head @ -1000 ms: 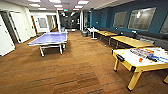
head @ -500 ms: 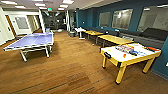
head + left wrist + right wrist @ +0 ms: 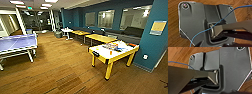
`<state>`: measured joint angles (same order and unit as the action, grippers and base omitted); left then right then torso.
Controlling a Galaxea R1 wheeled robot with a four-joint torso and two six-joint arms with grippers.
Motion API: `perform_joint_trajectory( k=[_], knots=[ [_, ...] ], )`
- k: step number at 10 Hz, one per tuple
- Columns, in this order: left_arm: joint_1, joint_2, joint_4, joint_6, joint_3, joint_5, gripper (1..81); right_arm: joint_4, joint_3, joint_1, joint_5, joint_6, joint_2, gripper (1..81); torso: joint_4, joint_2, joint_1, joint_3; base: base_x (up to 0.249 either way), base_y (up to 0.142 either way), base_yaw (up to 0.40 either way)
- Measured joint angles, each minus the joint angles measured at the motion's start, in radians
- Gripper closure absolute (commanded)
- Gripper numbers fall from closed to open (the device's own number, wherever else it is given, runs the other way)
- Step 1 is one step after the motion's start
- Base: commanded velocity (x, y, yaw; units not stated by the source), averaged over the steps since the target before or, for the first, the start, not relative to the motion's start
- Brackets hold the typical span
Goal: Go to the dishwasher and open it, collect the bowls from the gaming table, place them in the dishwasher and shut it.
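Note:
The gaming table [image 3: 103, 57], white-topped with yellow sides and legs, stands right of centre in the head view, close to a teal pillar. Colourful boxes [image 3: 110, 46] lie on its top. A small orange thing [image 3: 110, 52] stands near its front edge; I cannot tell whether it is one of the bowls. The dishwasher is out of view. Both wrist views look down past the robot's dark plate onto the wooden floor [image 3: 173, 25] [image 3: 180, 54].
A blue ping-pong table [image 3: 17, 43] stands at the left. Two yellow-topped tables [image 3: 100, 38] and a small white round table [image 3: 67, 30] line the blue window wall behind. The teal pillar [image 3: 155, 45] rises at the right. Open wooden floor [image 3: 62, 70] stretches between them.
The whole head picture has shifted: the camera has moved on and turned right. The gaming table now shows smaller and nearer the middle, and the ping-pong table sits further left.

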<state>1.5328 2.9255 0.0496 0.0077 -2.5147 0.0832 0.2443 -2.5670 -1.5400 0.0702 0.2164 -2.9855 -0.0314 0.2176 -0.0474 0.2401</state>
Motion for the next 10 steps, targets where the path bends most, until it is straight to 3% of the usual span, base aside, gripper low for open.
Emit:
perform_joint_trajectory(
  k=[4, 10],
  knots=[
    [-0.001, -0.001, 0.000, 0.000, 0.000, 0.000, 1.0, 0.000, 0.000, 0.000, 0.000, 0.000, 0.000, 1.0, 0.000, 0.000, 0.000, 0.000, 0.000, 0.000, -0.321],
    [0.000, 0.000, 0.000, 0.008, 0.000, 0.001, 1.0, 0.000, -0.001, 0.002, 0.000, 0.000, -0.003, 1.0, 0.000, 0.000, 0.000, 0.000, -0.012, 0.000, -0.018]
  ],
)
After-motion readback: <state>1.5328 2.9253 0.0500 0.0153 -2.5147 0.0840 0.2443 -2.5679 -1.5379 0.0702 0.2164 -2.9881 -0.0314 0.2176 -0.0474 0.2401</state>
